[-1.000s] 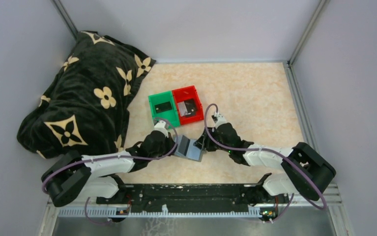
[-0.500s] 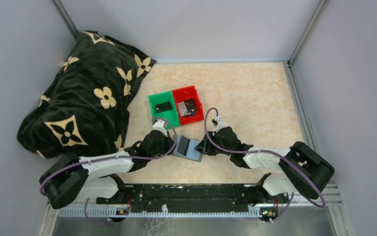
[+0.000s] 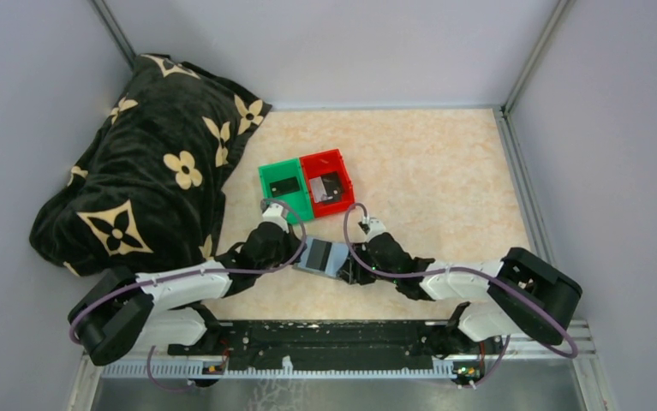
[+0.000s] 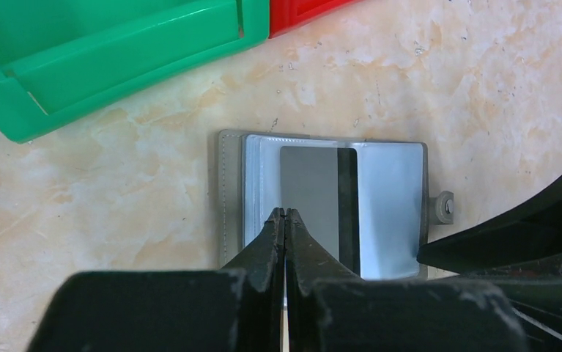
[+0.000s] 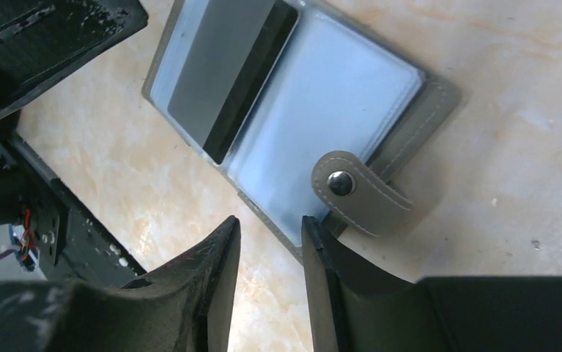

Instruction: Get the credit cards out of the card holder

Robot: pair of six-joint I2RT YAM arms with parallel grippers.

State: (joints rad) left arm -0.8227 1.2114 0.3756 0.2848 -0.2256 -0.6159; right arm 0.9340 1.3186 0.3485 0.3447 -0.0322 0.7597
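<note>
The grey card holder (image 3: 325,257) lies open on the table between my two grippers. In the left wrist view (image 4: 398,198) its pale blue sleeves hold a grey credit card (image 4: 311,202) with a black stripe. My left gripper (image 4: 285,214) is shut, its tips resting on the holder at the card's near left edge. My right gripper (image 5: 270,229) is open at the holder's (image 5: 336,95) near corner, one finger (image 5: 322,249) against its edge beside the snap strap (image 5: 355,192). The card (image 5: 219,70) also shows there.
A green bin (image 3: 271,199) and a red bin (image 3: 346,184) stand side by side just beyond the holder, each with a dark card inside. A black flowered blanket (image 3: 136,163) is heaped at the left. Walls close in on three sides.
My right gripper has moved toward me and down to the holder's right edge. The holder has shifted a little and lies flatter. My left gripper has stayed on its left side.
</note>
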